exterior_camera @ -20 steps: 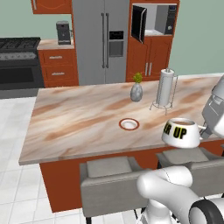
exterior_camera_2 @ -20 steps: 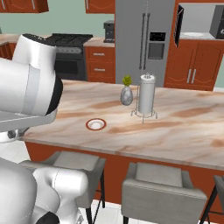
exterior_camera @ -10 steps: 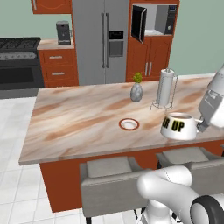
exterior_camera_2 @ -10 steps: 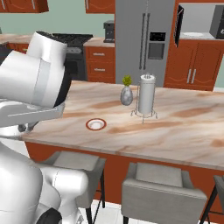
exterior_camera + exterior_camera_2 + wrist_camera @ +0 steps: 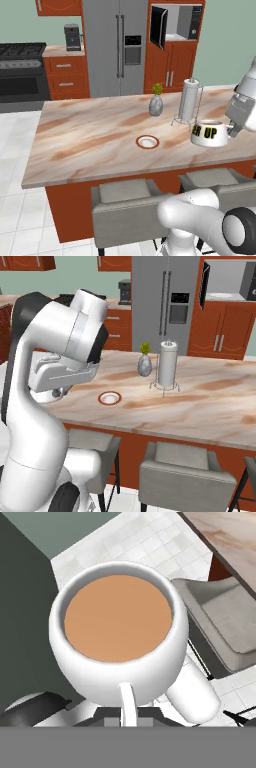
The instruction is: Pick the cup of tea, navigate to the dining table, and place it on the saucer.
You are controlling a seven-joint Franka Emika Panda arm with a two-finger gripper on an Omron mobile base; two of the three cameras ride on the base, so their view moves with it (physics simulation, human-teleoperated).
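The cup of tea point(image 5: 210, 133) is a squat white cup with brown liquid and a black "UP" patch. It hangs in the air to the right of the saucer point(image 5: 147, 142). My gripper point(image 5: 231, 131) is shut on its handle from the right. In the hand view the cup of tea point(image 5: 120, 632) sits close in front of the gripper point(image 5: 127, 712), with floor and a chair beneath it. A corner of the dining table point(image 5: 235, 537) is at the top right there. The saucer point(image 5: 110, 398), white with a reddish rim, lies on the dining table point(image 5: 90, 140) near its front edge.
A paper towel holder point(image 5: 189, 100) and a small vase with a plant point(image 5: 156, 103) stand on the table behind the saucer. Grey chairs point(image 5: 125, 205) are tucked under the table's near side. My arm's upper link point(image 5: 65, 361) stands left of the saucer in the right base view.
The gripper has lifted the cup of tea higher and a little farther toward the table. The saucer and the rest of the scene have stayed put.
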